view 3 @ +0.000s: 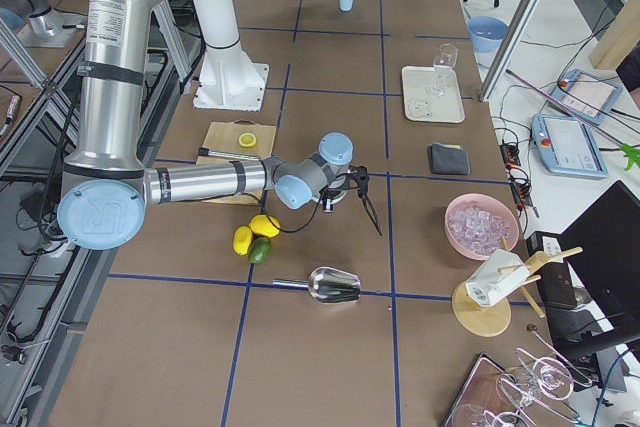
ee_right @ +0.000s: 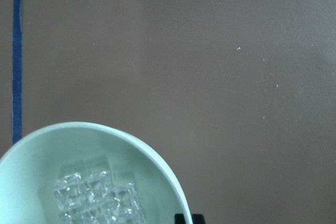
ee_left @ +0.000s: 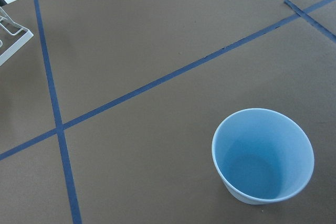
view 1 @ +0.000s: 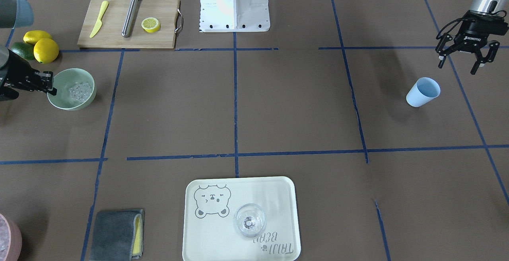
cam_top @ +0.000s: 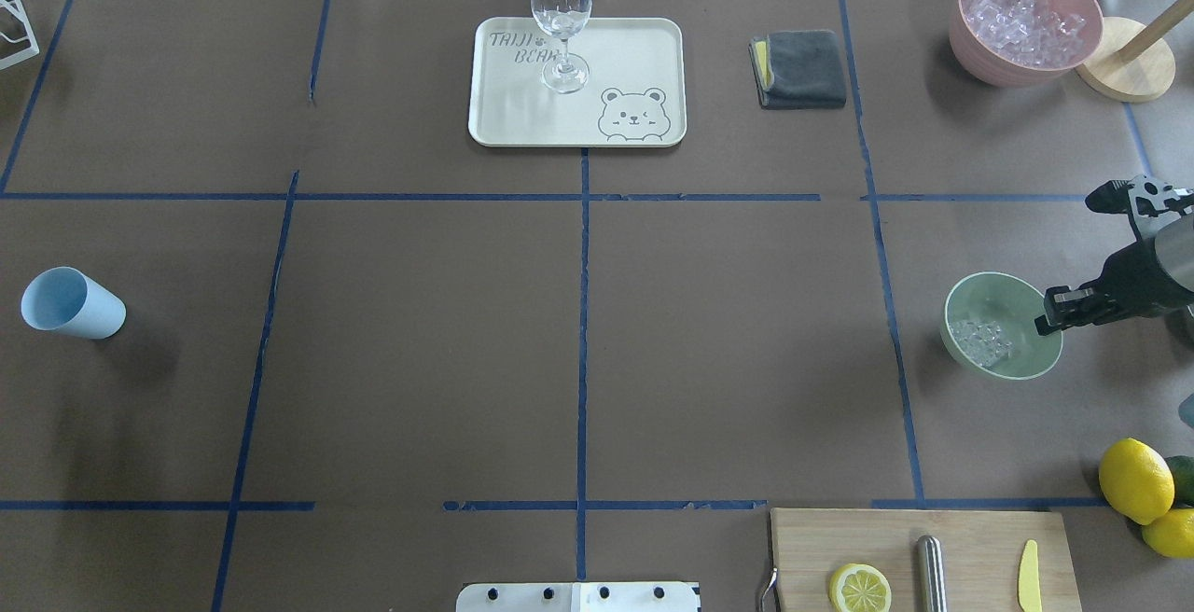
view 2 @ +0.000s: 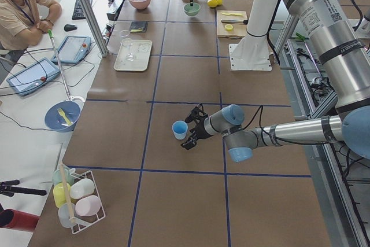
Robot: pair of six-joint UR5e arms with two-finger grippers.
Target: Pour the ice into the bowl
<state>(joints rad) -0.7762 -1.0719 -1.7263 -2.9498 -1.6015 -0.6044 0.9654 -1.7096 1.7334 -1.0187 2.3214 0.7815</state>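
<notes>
The ice is shown heaped inside the bowl, on the side away from the right gripper, whose jaws appear pinched on the rim, presumably to steady it. Well apart from the bowl, the left gripper is held spread and empty near the empty cup.

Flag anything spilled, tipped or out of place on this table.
Nothing stands out. The ice lies all inside the bowl, with no cubes on the table around it. The light blue cup stands upright and empty, and the wine glass is upright on its tray.
</notes>
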